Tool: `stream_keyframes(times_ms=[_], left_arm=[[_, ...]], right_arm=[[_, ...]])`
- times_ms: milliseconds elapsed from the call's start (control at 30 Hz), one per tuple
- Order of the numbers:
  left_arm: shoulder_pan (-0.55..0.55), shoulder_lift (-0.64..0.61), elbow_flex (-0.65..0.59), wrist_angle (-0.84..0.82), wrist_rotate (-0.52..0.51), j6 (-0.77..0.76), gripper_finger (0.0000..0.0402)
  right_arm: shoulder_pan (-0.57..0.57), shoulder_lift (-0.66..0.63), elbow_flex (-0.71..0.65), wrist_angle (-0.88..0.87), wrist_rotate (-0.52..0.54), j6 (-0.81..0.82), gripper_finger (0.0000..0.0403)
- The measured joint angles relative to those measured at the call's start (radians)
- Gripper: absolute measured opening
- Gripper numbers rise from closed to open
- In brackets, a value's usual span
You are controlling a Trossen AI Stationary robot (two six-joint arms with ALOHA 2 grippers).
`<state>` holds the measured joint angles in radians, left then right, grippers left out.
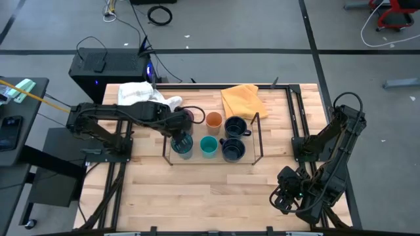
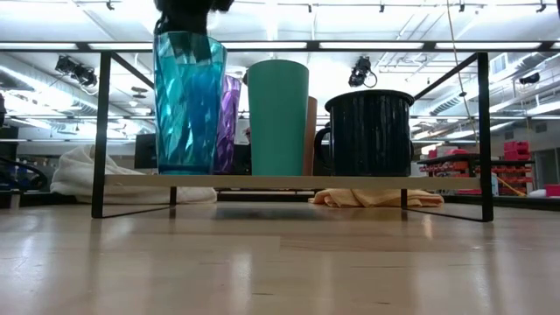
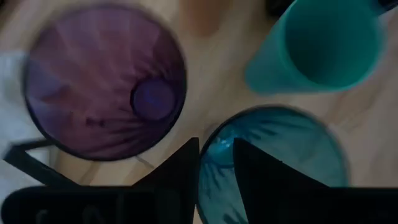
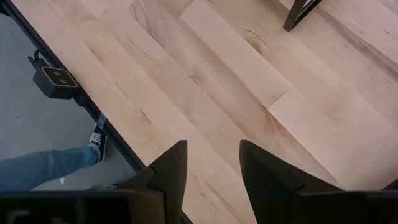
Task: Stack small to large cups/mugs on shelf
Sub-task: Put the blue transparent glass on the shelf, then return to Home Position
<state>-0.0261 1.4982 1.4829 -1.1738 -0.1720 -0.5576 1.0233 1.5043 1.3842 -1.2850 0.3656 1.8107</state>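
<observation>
Shelf: black wire rack at the middle of the table, now carrying all six vessels in two rows of three.

Row farther from the table's front edge: purple tumbler, orange cup, navy mug.

Row nearer the front edge: patterned blue cup, plain teal cup, second navy mug.

Left tool: directly above the patterned blue cup, one finger inside the rim and one outside, a narrow gap between them. Whether it grips the rim or has let go cannot be told; in the low view the cup's base sits flat on the shelf board.

Right tool: idle over bare table near the front right corner, fingers apart, holding nothing.

Progress: judged nearly complete. No cup remains off the shelf. Left to do: clear the left tool from the patterned cup. Size ordering along the rows cannot be confirmed.

Other items: white cloth and yellow cloth behind the shelf.
</observation>
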Motion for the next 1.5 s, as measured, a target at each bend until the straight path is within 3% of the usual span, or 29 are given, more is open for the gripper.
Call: stream_keyframes(times_ms=[400, 667, 900, 1033, 1167, 1233, 1400, 1500], left_arm=[[0.03, -0.002, 0.16, -0.068, -0.042, 0.12, 0.0108], [-0.014, -0.174, 0.266, 0.27, -0.193, 0.304, 0.0108], [-0.008, -0.379, 0.191, 0.259, -0.273, 0.288, 0.0107], [-0.038, -0.466, 0.096, 0.34, -0.272, 0.283, 0.0107], [-0.079, -0.512, -0.005, 0.434, -0.272, 0.308, 0.0107], [-0.089, -0.527, -0.047, 0.471, -0.272, 0.312, 0.0107], [-0.087, -0.536, -0.105, 0.51, -0.279, 0.327, 0.0107], [-0.077, -0.531, -0.105, 0.526, -0.28, 0.326, 0.0105]], right_arm=[[0.0, 0.0, 0.0, 0.0, 0.0, 0.0, 0.0153], [0.007, -0.001, 0.0, -0.002, 0.077, 0.005, 0.0153], [0.062, -0.087, 0.0, -0.118, 0.288, 0.104, 0.0153], [0.096, -0.194, 0.0, -0.205, 0.557, 0.125, 0.0153], [0.119, -0.312, 0.0, -0.18, 0.879, -0.013, 0.0153], [0.14, -0.368, 0.0, -0.146, 0.971, -0.102, 0.0153], [0.194, -0.487, 0.001, -0.006, 1.06, -0.353, 0.0153], [0.187, -0.509, 0.001, 0.32, 1.036, -0.719, 0.0153]])
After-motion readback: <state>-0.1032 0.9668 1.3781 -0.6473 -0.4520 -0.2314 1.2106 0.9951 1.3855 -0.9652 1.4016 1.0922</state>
